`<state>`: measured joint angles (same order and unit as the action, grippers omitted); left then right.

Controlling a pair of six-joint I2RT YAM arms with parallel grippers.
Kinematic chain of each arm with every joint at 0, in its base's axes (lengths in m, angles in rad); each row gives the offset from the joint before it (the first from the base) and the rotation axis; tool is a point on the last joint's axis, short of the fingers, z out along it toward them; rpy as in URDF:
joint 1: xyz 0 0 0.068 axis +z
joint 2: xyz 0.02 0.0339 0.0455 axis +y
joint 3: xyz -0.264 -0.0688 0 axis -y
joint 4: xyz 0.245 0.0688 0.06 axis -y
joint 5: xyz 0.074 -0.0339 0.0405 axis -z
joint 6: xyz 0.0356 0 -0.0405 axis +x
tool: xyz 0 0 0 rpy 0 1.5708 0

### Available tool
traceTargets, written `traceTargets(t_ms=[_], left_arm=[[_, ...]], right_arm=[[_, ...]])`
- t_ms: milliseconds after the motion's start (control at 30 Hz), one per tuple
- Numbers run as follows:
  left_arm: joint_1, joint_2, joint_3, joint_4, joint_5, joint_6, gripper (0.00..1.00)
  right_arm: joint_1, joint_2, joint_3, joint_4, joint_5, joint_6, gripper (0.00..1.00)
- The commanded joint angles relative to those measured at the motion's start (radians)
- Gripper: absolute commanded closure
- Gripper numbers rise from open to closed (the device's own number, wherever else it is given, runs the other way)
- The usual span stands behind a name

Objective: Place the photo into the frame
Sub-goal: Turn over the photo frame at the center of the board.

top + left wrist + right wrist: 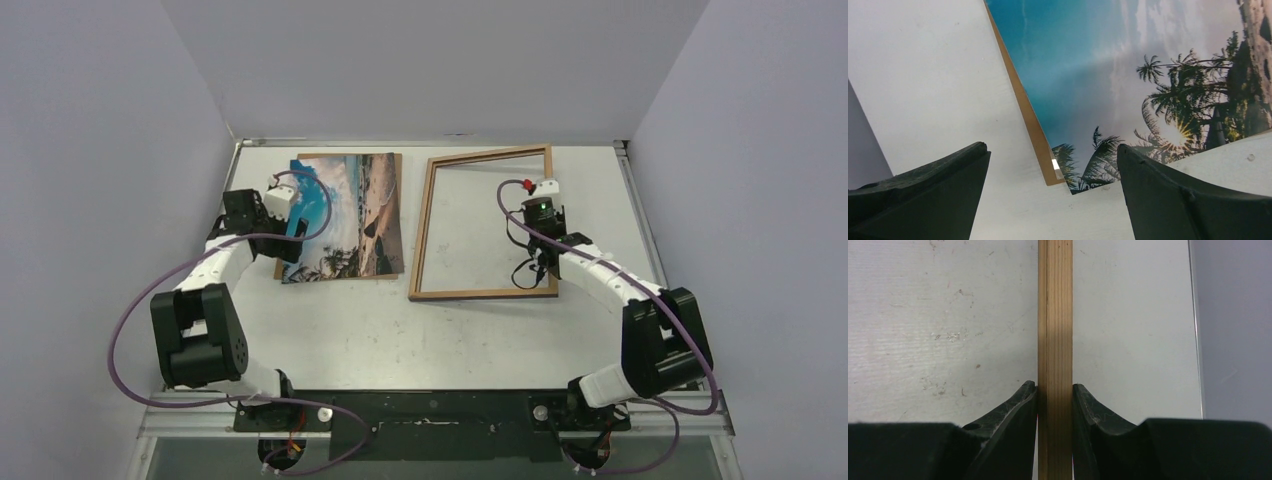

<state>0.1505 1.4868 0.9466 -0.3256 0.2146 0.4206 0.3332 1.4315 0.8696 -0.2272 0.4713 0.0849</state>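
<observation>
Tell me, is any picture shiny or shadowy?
Top view: even light, no glare on the thin rectangular coast photo. Left wrist view: white glint on a corner of the plain brown backing board. Right wrist view: the wood-brown rectangular frame darkens beside the right gripper.

Grained wooden frame (1054, 315), glossy paper photo (1108, 75), scuffed matt table (938, 315)

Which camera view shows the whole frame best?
The top external view: all four rails of the frame show there. The right wrist view shows only one wooden rail, clamped by the right gripper. The left wrist view shows none of it.
</observation>
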Motion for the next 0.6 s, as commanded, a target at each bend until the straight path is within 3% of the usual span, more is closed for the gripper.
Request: traceTargets(t_ms=[0,267,433,567], left_arm=[[0.026,0.046,0.042,0.048,-0.002,-0.042,0.0],[0.061,0.031,0.043,0.065,0.036,-0.04,0.0],[0.084,0.028,0.041,0.057,0.049,-0.039,0.0],[0.104,0.031,0.048,0.04,0.058,-0.04,0.0]], right_arm=[[-0.046,0.084,0.02,0.044,0.048,-0.078,0.8],[-0.072,0.164,0.058,0.024,0.033,-0.071,0.48],[-0.062,0.145,0.077,0.022,0.044,-0.035,0.41],[0.039,0.159,0.152,0.04,-0.041,0.032,0.38]])
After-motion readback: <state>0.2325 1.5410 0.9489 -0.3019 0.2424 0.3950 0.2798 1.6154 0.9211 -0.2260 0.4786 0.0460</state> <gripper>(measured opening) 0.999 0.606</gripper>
